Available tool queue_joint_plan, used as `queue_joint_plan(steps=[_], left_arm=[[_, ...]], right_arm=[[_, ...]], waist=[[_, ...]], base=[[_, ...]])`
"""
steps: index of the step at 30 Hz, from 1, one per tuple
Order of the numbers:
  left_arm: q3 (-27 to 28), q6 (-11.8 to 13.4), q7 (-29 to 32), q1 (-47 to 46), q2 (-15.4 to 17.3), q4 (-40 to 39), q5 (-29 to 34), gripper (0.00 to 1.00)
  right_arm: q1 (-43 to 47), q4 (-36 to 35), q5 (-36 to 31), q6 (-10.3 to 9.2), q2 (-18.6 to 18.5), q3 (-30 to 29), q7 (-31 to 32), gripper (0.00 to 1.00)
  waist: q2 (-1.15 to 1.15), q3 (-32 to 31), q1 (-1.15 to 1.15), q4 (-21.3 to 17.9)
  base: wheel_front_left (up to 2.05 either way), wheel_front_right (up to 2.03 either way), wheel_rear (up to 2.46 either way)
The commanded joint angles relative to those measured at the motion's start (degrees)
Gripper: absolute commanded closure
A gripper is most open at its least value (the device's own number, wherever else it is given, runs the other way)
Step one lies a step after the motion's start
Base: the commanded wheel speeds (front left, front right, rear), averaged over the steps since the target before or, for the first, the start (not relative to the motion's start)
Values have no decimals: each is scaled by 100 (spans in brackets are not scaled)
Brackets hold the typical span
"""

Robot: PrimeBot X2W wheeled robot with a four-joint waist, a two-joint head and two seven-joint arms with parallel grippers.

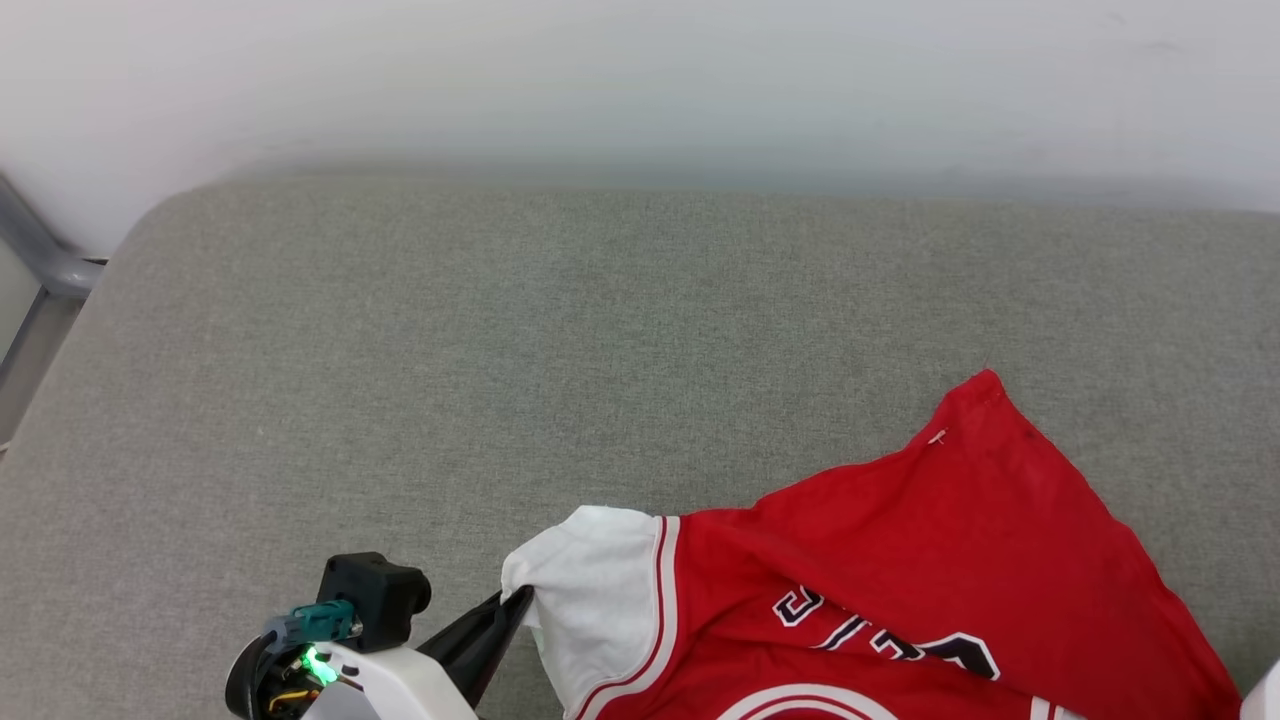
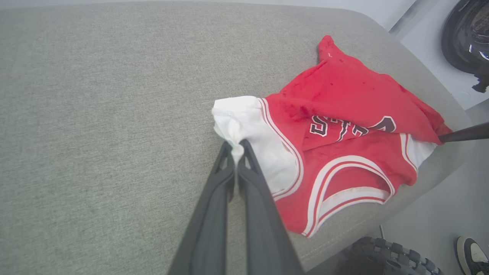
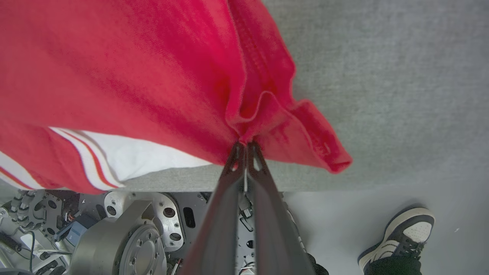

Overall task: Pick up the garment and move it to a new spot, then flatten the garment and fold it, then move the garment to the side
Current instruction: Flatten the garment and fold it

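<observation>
Garment (image 1: 900, 560) on cushion (image 1: 500, 350); left tool (image 2: 237, 147) clamps white sleeve (image 2: 248, 114), right tool (image 3: 246, 145) clamps red hem (image 3: 305, 141).

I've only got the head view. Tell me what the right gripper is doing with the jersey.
Observer: In the right wrist view, the right gripper is shut on a bunched red edge of the jersey.
Operator: Confirm the left grip.
Observer: In the left wrist view, the left gripper is pinched shut on the hem of the white sleeve.
Operator: Report anything down by the base.
Observer: A person's shoe is on the floor just off the front edge of the grey cushion.
</observation>
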Motion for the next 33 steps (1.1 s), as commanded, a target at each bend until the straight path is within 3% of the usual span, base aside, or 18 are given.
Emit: queue_joint_plan(steps=[1,11,18,33], left_arm=[[11,12,-30,8,-27,19,-7,100],[-4,10,22,-42,71,-109,52,100],[-50,-50,47,-177,86,-244,115,100],[-215,-360,-66,-696,-225,-98,129,100]], right_arm=[[33,18,-14,-6,1,45,-24,0],[-601,-676,546,-6,-508,550,103,0],[-1496,-1249,443,-6,-542,866,510,0],[-3081,208,-470,-6,-435,916,553,0]], waist=[[-1,-25,0,-7],[-1,7,0,165],[-1,412,0,527],[-1,1346,0,1379]], base=[[0,0,0],[0,0,0],[0,0,0],[0,0,0]])
